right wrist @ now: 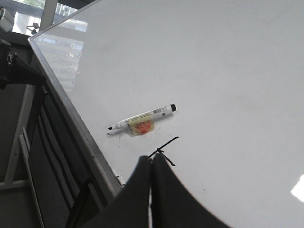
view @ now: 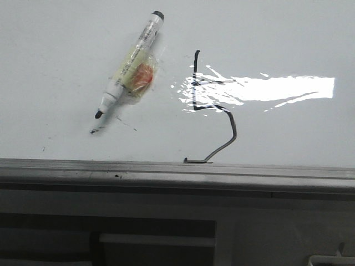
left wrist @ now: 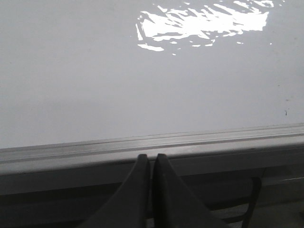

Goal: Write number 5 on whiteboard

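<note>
- Front view: no gripper shows here. The large glossy white whiteboard with its grey metal rim (view: 166,169) fills the frame. On it stands the thin black hand-drawn number 5 (view: 213,108), an angular figure with a straight upright, a short bar, a curved belly and a small tail that ends right at the near rim; bright glare crosses its upper half.
- Front view: a white-barrelled marker pen with a black cap end and a bare black tip (view: 129,65) lies flat and slanted on the board, beside the figure and apart from it, a clear wrap with an orange patch around its middle. Small dark smudges (view: 99,130) sit just off its tip.
- Left wrist view: the left gripper's black fingers (left wrist: 151,164) are pressed together with nothing between them, poised over the board's rim (left wrist: 71,152). Beyond the fingertips lie bare board and a patch of glare; the figure does not show in this view.
- Right wrist view: the right gripper's black fingers (right wrist: 150,164) are likewise closed together and empty, raised above the board (right wrist: 228,71). The figure (right wrist: 164,146) lies just past the fingertips, partly hidden by them. The marker (right wrist: 142,122) rests a little farther on, clear of both.
</note>
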Robot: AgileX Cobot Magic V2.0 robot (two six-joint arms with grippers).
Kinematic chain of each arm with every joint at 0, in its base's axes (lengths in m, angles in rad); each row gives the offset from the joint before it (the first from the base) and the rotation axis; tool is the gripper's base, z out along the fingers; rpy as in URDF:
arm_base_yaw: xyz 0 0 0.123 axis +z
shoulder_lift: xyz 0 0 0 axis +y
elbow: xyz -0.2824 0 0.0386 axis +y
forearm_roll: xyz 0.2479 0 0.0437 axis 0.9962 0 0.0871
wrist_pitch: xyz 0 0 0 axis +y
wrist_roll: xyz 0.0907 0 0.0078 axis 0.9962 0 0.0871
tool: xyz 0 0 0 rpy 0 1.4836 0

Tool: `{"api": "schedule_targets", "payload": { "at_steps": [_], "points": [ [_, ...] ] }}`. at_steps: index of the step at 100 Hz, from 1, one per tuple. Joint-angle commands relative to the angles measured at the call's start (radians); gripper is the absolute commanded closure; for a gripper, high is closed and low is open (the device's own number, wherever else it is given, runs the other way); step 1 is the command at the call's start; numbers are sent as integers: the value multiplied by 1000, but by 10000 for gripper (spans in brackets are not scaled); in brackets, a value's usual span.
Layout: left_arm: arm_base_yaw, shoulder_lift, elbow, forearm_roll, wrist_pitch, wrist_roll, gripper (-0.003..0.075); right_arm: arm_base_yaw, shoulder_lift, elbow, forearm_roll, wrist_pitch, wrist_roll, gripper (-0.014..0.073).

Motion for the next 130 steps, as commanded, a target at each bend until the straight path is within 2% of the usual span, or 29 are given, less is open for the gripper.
{"api": "schedule_targets", "payload": {
  "at_steps": [1, 14, 24, 34, 46, 60, 76, 81, 130],
  "points": [
    [4, -26, 25, -7, -68, -11, 741, -6, 2, -22, 6, -69, -4, 657],
    [4, -26, 25, -7, -68, -11, 741, -7, 2, 35, -101, -127, 21, 657],
    [4, -26, 25, -7, -68, -11, 741, -35, 2, 131, -204, -288, 216, 657],
    [4, -26, 25, -7, -68, -11, 741, -125, 2, 274, -260, -448, 427, 657],
    [4, -26, 25, -7, -68, -11, 741, -292, 2, 425, -260, -474, 530, 657],
    [4, -26, 25, -7, -68, -11, 741, -473, 2, 520, -274, -457, 531, 657],
    [4, -26, 25, -7, -68, -11, 741, -612, -13, 520, -402, -276, 531, 657],
    [4, -26, 25, -7, -68, -11, 741, -641, -13, 520, -412, -271, 531, 657],
    [4, -26, 25, -7, -68, -11, 741, -655, -13, 520, -412, -281, 531, 657]
  ]
}}
